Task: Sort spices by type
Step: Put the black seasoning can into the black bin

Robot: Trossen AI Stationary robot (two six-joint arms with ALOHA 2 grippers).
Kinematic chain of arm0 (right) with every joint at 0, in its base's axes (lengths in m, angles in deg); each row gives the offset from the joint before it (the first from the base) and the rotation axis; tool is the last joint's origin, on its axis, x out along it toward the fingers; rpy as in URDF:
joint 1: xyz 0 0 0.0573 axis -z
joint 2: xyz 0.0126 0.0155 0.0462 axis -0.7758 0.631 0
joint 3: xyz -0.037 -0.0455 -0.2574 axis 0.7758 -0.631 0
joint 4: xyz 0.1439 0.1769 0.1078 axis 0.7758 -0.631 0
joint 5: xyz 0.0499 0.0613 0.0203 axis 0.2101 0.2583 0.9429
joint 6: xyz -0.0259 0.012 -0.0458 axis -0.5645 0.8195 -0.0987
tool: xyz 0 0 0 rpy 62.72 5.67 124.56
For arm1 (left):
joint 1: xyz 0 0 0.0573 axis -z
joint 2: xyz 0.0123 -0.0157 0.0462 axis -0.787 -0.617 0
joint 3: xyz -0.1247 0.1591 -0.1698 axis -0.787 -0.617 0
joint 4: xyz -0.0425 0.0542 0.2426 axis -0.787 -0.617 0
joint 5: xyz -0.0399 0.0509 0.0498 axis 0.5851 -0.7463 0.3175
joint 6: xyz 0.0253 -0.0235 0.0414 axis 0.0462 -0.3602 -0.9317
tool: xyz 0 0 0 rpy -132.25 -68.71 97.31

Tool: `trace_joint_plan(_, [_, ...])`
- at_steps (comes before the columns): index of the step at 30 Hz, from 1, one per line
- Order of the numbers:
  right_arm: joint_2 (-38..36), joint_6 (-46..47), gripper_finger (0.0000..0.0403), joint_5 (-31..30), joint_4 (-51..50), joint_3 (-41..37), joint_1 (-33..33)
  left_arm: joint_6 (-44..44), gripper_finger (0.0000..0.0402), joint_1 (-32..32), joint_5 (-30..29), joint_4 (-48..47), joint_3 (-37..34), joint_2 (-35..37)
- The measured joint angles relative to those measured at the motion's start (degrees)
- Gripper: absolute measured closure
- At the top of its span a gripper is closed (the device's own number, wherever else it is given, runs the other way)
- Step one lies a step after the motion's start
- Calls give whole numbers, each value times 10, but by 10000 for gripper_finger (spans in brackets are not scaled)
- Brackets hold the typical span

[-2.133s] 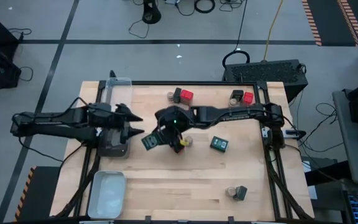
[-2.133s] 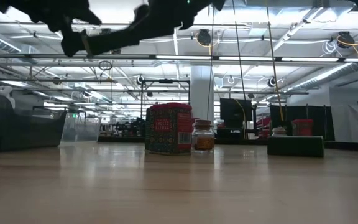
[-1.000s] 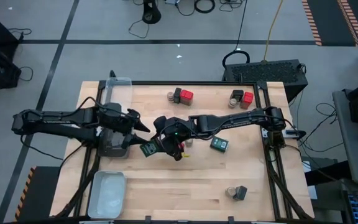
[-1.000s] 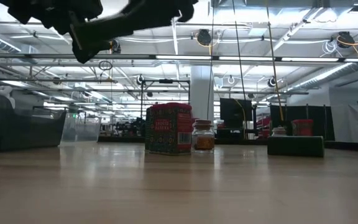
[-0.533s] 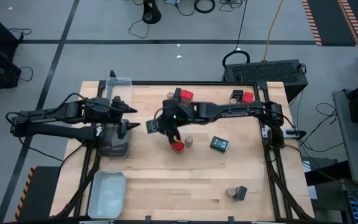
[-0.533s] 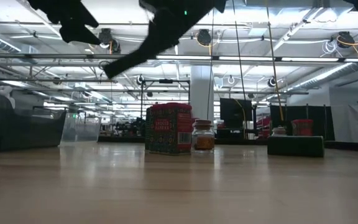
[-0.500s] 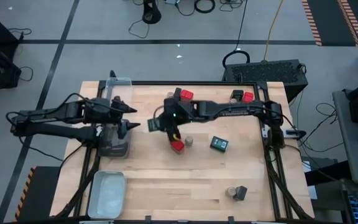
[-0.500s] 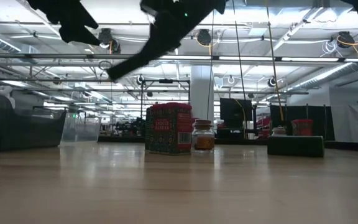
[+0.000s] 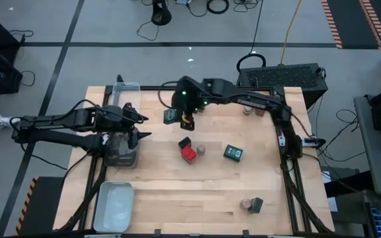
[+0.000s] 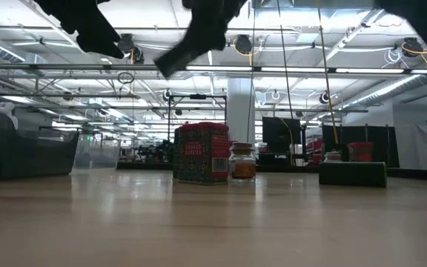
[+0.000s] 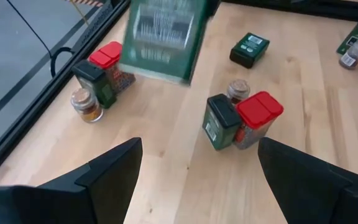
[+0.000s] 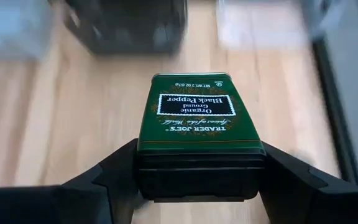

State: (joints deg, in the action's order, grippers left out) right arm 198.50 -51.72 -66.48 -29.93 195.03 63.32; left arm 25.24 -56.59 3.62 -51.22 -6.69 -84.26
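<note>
Gripping a boxy dark-green tin [image 12: 194,127], right fingers [image 12: 278,171].

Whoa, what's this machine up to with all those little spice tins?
It is sorting spices. The right gripper holds a dark green black pepper tin in the air above the table's far side. The left gripper hangs open over a dark tray, holding nothing. A red tin and a small jar sit mid-table, other spices scattered around.

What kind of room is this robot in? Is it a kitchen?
Not a kitchen. It looks like a robot lab or workshop: a wooden table in a black metal frame, cables on a grey taped floor, and long ceiling lights over open workbenches.
</note>
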Motion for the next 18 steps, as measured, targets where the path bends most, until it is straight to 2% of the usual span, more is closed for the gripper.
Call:
trace_joint_plan(4, [76, -19, 158, 40, -56, 56, 5, 0, 75, 0, 3, -4, 0, 0])
trace_joint_plan(6, [94, -50, 158, 60, -43, 46, 3, 0, 75, 1, 4, -8, 0, 1])
trace_joint_plan(8, [111, -64, 158, 45, -28, 49, 1, 0, 75, 2, 5, -23, 0, 5])
trace_joint_plan(10, [123, -61, 158, 28, -1, 55, 2, 1, 75, 3, 3, -33, 0, 12])
trace_joint_plan(15, [133, -36, 158, 62, 62, 57, 5, 6, 75, 3, -2, -43, 0, 20])
trace_joint_plan(18, [139, -35, 158, 61, 56, 55, 3, 6, 75, 3, -2, -47, 0, 17])
